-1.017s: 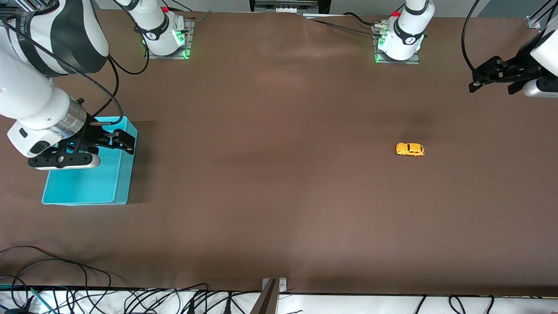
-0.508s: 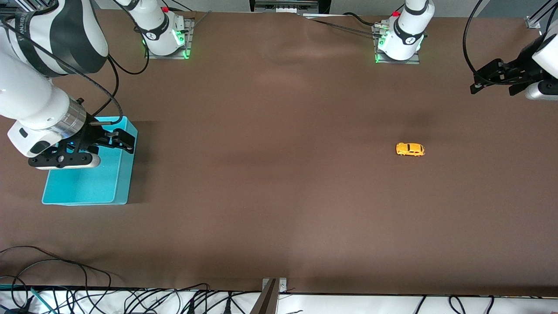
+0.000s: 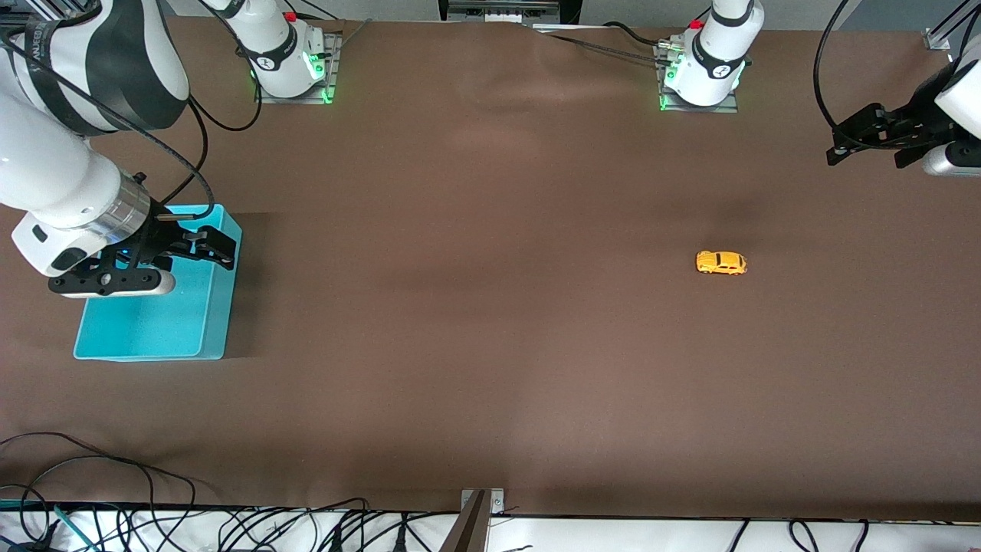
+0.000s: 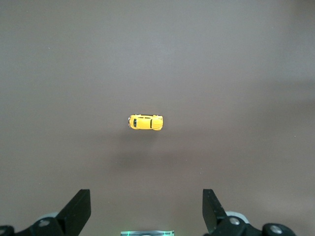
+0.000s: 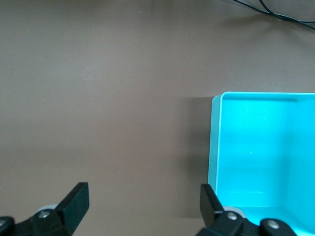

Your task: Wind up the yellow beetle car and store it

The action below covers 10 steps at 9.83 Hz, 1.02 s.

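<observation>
A wide brown desk (image 3: 490, 307) fills the front view, its covering smooth apart from faint ripples near the top centre of the frame, where the two white arm bases stand on metal plates lit by green lamps. The yellow beetle car (image 3: 720, 262) sits alone on its wheels in the right half of the frame, toward the left arm's end of the desk, with bare surface all around it and nothing touching it. The left gripper (image 3: 870, 138) hangs at the upper right edge of the frame, over the desk and well apart from the car; its wrist view shows the car (image 4: 145, 122) lying past the dark fingers (image 4: 78, 209), whose jaws are spread wide with nothing between them. At the left edge of the frame the right gripper (image 3: 211, 249) hovers over the turquoise bin (image 3: 153, 326), an open rectangular box standing at the right arm's end of the desk; its jaws are likewise wide apart and empty, and its wrist view shows the bin's wall (image 5: 215, 142) and what appears to be a bare inside. Along the bottom of the frame the desk ends at a pale strip strewn with black cables (image 3: 230, 529), and a metal bracket (image 3: 481, 506) is fixed at the middle of that edge.
</observation>
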### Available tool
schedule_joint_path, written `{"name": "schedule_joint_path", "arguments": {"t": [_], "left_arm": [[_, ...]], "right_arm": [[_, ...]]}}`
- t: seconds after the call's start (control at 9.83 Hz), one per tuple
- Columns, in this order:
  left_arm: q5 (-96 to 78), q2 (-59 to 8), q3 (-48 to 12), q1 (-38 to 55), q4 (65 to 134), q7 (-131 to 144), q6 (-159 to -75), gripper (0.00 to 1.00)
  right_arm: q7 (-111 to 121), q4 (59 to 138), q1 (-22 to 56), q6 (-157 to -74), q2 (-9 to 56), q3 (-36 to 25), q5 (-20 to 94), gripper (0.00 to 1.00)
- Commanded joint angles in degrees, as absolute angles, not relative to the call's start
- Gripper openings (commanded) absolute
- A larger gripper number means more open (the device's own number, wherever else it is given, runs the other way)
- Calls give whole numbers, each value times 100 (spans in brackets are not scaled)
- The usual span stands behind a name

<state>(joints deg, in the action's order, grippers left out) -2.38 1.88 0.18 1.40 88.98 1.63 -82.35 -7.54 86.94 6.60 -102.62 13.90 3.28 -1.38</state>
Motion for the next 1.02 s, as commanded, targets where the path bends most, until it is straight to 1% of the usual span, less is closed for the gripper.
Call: {"name": "schedule_joint_path", "arguments": {"t": [0.0,0.92], "left_arm": [[-97,97,0,132,8710,193,-8104,100],[9,70,0,141,8701,202,-8104,100]], "right_arm": [[-686,8596,615,-10073,1362,325,-105,100],[-712,8596,615,-10046,1336,325,-62,100]]}}
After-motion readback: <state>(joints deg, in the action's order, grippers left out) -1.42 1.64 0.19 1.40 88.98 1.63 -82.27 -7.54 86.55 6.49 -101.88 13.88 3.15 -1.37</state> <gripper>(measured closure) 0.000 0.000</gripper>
